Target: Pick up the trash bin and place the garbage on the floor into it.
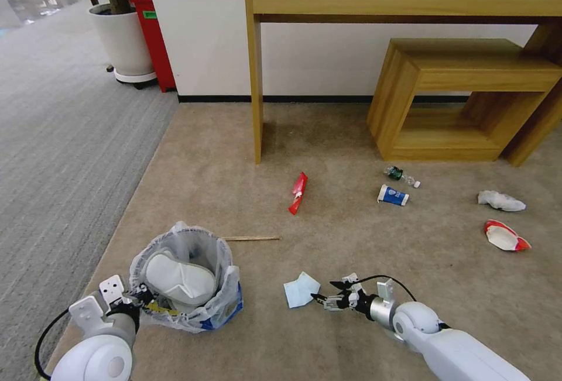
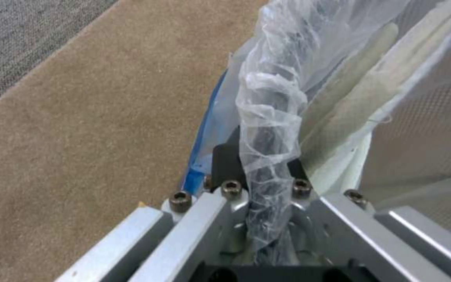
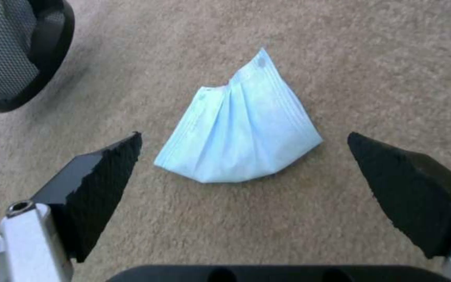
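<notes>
The trash bin (image 1: 218, 305), black with a crinkly plastic liner, stands on the beige floor (image 1: 351, 240) at my front left. A white slipper (image 1: 178, 278) lies inside it. My left gripper (image 1: 140, 299) is shut on the bin's near rim, and in the left wrist view the liner (image 2: 270, 102) is pinched between the fingers (image 2: 225, 156). My right gripper (image 1: 325, 294) hangs open just over a blue face mask (image 1: 301, 289), its pads (image 3: 105, 176) on either side of the mask (image 3: 241, 137). More garbage lies farther out: a wooden stick (image 1: 252, 238), a red wrapper (image 1: 298, 192), a blue-white cup (image 1: 393, 195), a tiny bottle (image 1: 401, 174), a white tissue (image 1: 500, 200) and a red-white paper cup (image 1: 504, 236).
A wooden desk (image 1: 255, 76) stands against the wall ahead, with a low wooden bench (image 1: 468, 100) beneath it on the right. Grey ribbed carpet (image 1: 58, 153) borders the left side. A potted plant (image 1: 123, 35) and a red box (image 1: 153, 35) stand at the far left.
</notes>
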{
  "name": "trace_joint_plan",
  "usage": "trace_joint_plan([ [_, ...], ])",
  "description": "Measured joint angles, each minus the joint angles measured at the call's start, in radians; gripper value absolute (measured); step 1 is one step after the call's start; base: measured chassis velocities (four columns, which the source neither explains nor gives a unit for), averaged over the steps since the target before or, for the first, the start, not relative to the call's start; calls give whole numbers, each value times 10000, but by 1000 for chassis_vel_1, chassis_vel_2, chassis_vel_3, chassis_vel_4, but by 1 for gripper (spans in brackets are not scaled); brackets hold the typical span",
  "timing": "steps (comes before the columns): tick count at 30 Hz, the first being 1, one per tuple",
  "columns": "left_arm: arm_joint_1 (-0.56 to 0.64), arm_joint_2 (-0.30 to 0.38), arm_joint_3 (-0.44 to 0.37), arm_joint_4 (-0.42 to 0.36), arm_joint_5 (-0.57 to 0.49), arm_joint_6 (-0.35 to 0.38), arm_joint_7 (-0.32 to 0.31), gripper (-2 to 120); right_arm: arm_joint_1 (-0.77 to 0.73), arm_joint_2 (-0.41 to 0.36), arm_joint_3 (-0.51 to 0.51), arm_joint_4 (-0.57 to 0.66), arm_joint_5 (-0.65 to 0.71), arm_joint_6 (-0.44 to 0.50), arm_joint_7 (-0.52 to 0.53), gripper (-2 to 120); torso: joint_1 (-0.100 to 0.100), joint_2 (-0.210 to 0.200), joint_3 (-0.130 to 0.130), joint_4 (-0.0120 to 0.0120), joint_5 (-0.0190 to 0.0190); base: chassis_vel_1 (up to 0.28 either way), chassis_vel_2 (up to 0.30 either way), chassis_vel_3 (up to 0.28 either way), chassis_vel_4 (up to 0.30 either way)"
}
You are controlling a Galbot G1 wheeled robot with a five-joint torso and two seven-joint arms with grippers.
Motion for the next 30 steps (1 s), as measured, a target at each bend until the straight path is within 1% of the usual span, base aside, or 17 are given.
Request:
trace_joint_plan([
  [18,133,-10,-40,-185,10,-3,-9,0,828,673,-410,-1354,-151,148,-348,93,1,-1,0,0,1,0,0,0,0],
  [30,141,14,-68,-229,0,-3,-20,0,989,1018,-564,-1610,-264,209,-393,91,0,0,0,0,1,0,0,0,0],
])
